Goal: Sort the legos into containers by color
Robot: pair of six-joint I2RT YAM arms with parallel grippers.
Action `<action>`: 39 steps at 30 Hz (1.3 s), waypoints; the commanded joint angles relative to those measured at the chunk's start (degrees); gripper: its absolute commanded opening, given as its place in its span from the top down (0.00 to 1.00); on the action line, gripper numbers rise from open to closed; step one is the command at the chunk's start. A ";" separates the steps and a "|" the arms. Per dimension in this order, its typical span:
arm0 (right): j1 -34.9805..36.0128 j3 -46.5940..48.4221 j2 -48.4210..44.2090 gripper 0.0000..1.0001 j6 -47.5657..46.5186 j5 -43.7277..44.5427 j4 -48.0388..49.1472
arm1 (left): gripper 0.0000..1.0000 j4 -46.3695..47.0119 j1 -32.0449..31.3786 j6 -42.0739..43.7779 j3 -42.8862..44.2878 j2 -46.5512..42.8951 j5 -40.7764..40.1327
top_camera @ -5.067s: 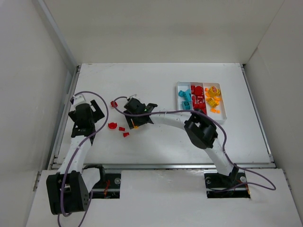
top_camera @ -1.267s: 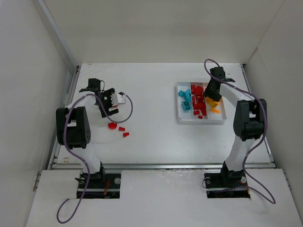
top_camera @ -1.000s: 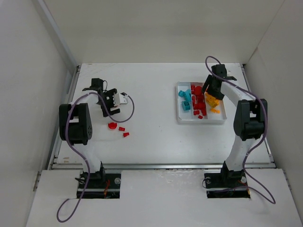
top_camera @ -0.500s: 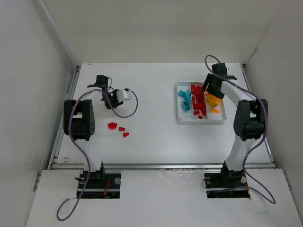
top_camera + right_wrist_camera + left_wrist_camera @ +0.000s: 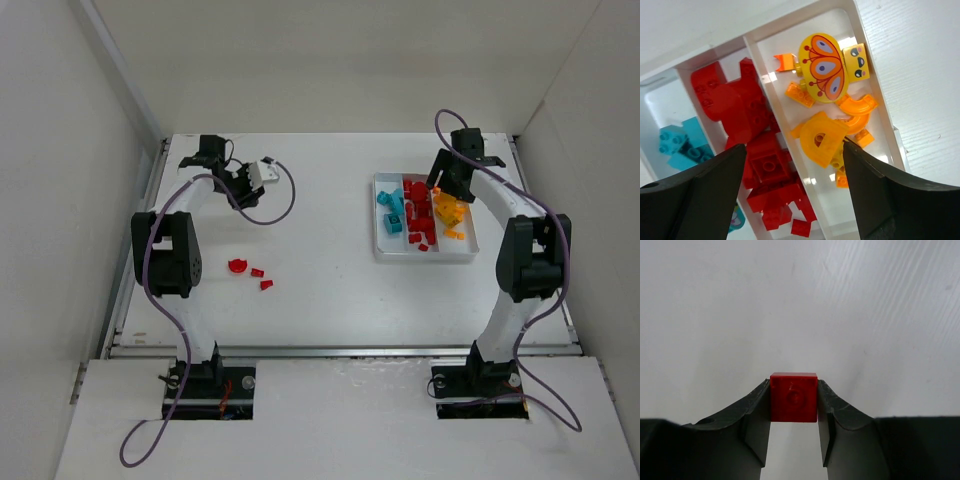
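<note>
Your left pincer (image 5: 793, 390) is clamped on a small red brick (image 5: 793, 397) by its very tips, at the far left of the desk (image 5: 330, 290) and well apart from the white tray (image 5: 400, 252). On the long carry to the middle red compartment (image 5: 722, 56) the brick could twist or slip free, and the left arm (image 5: 165, 260) could meet the right arm (image 5: 530, 265) there. The left arm reaches far forward with its wrist turned toward the tray, while the right pincer (image 5: 794, 146) hangs spread and empty above the orange compartment (image 5: 772, 46).
</note>
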 commanded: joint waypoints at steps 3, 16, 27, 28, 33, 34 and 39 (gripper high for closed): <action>-1.41 3.41 -7.60 0.16 -0.16 -5.64 2.56 | 1.00 -4.12 -8.53 -3.20 8.94 -3.53 14.44; -4.23 -1.33 -20.08 0.16 7.32 -7.08 5.21 | 1.00 55.20 -36.06 -47.33 12.28 8.84 12.88; -4.23 -7.57 -26.86 0.16 5.13 -6.27 7.05 | 1.00 60.49 -46.80 -47.86 15.35 19.31 -3.12; -4.23 -7.57 -26.86 0.16 5.12 -6.28 7.05 | 1.00 60.49 -47.58 -48.38 15.36 19.84 -5.57; -4.23 -7.57 -26.86 0.16 2.93 -6.28 7.05 | 0.87 57.77 -47.59 -48.30 15.88 20.37 -7.00; -4.23 -7.57 -26.86 0.16 2.32 -6.28 7.05 | 0.71 55.85 -47.59 -47.43 15.89 20.37 -7.00; -4.23 -7.57 -26.86 0.16 1.26 -6.80 7.05 | 0.25 50.65 -48.12 -42.67 13.87 18.36 -3.57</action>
